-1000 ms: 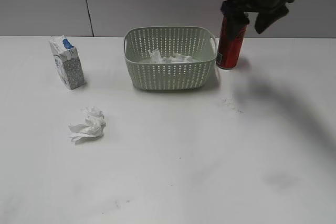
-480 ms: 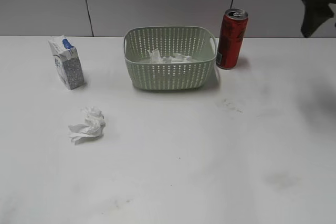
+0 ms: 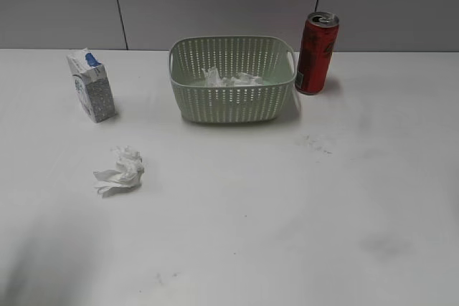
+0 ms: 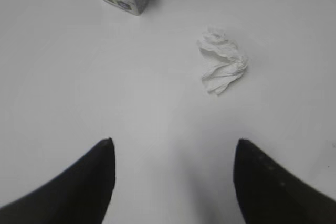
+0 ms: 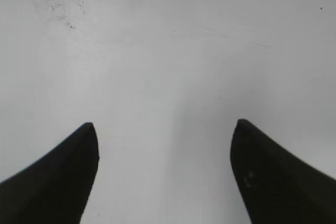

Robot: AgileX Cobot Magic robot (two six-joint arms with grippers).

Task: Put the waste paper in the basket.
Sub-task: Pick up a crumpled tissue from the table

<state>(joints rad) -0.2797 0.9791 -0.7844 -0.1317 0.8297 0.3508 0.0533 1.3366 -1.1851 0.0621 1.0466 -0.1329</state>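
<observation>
On table, one paper wad (image 3: 119, 171) lay outside basket (image 3: 233, 102); others sat inside. My left gripper (image 4: 173, 148) and right gripper (image 5: 164, 129) gaped wide, empty.

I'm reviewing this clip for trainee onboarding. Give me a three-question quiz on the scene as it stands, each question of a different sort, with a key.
1. True or false: the left tool is shut on a wad of waste paper.
2. Multiple choice: the red can stands (A) inside the basket, (B) just right of the basket, (C) beside the carton.
3. Fill in: one wad lies on the table in front of the ____.

Key: 1 false, both the left tool and the right tool are open and empty; 2 B; 3 carton.
</observation>
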